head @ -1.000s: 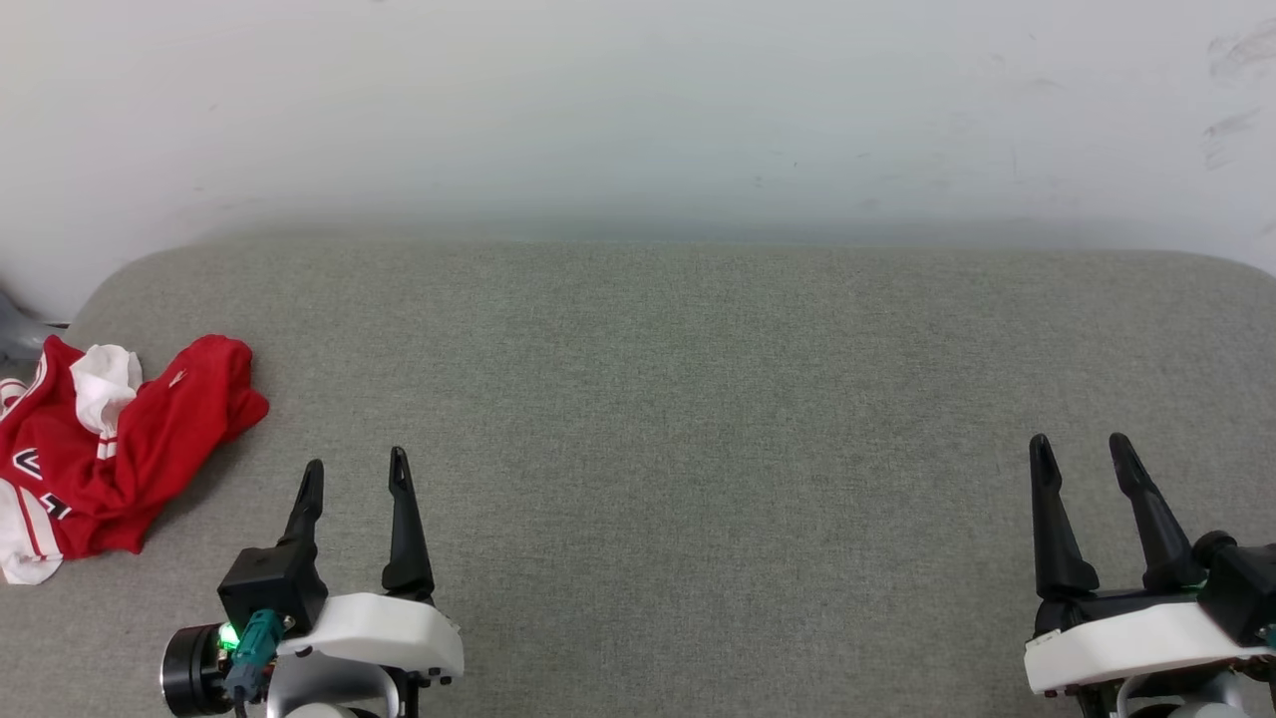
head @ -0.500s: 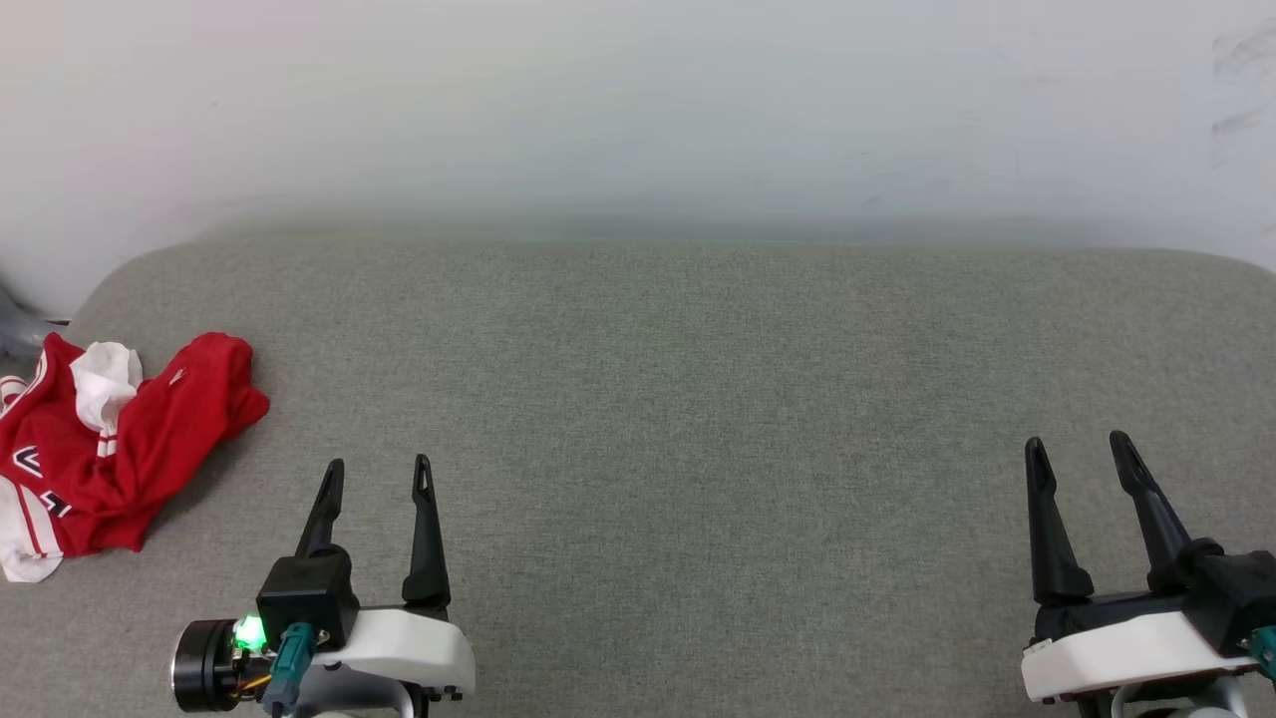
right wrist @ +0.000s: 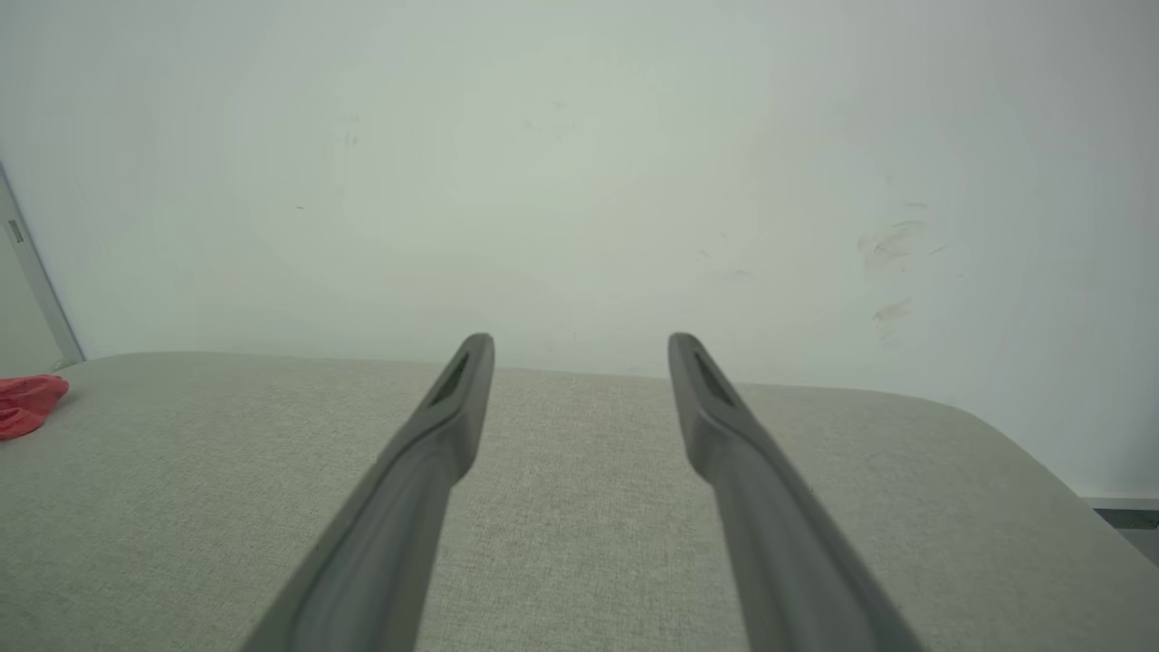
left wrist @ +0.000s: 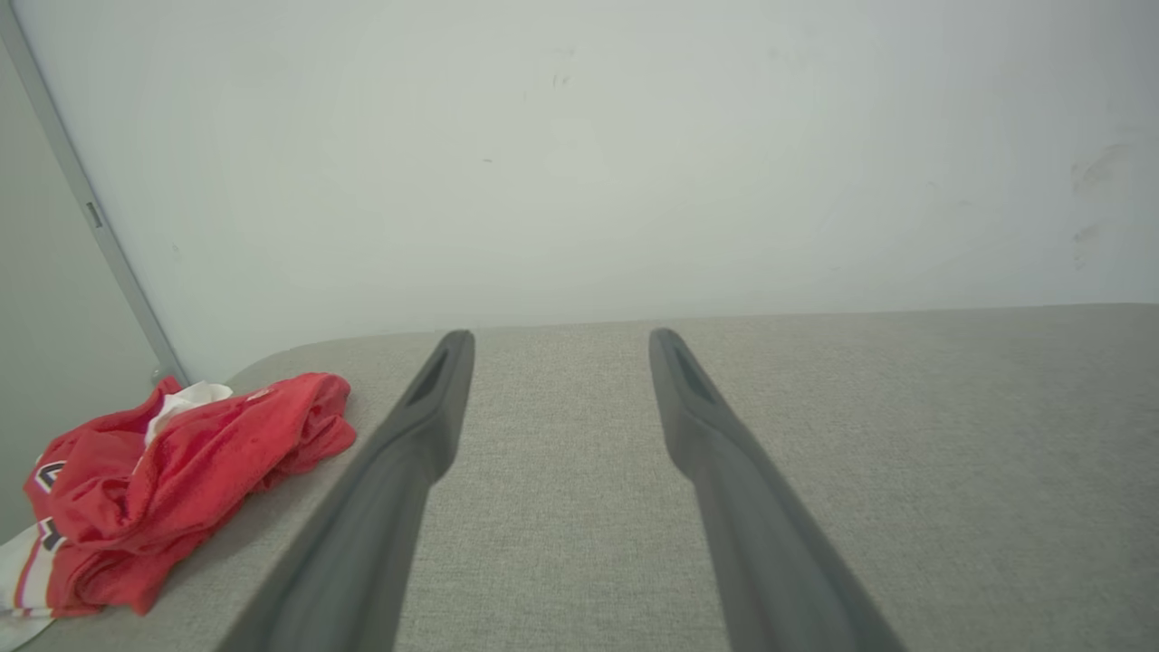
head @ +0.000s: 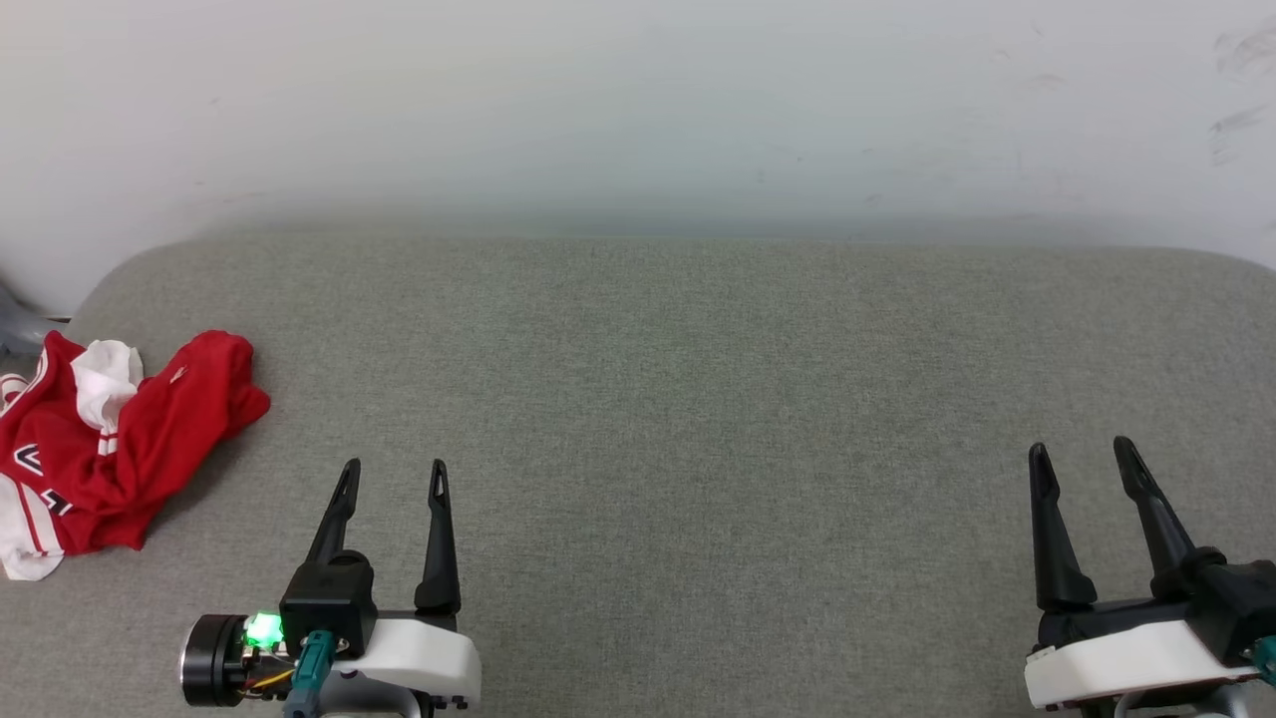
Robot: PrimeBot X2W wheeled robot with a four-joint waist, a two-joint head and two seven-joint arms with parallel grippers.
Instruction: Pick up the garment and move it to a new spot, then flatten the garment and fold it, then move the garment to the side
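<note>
Where the garment lies: the red jersey (head: pixel 120 449) sits crumpled in a heap at the left end of the grey upholstered surface (head: pixel 698 399), near its rounded far corner, and is partly cut off by the head view's left edge.
Garment detail: white sleeve fabric is bunched on top; red-and-white striped trim and part of a black, white-outlined letter show at the left side.
Left gripper (head: pixel 394 469): well above the surface, to the right of the jersey and clear of it; its two dark fingers stand apart with nothing between them.
Right gripper (head: pixel 1082 449): over the right end of the surface, well apart from the jersey; fingers spread, nothing between them.
Left wrist lamp (head: pixel 264 628): glowing green.
Backdrop: white wall (head: pixel 638 100), lightly scuffed at the upper right, directly behind the surface.
</note>
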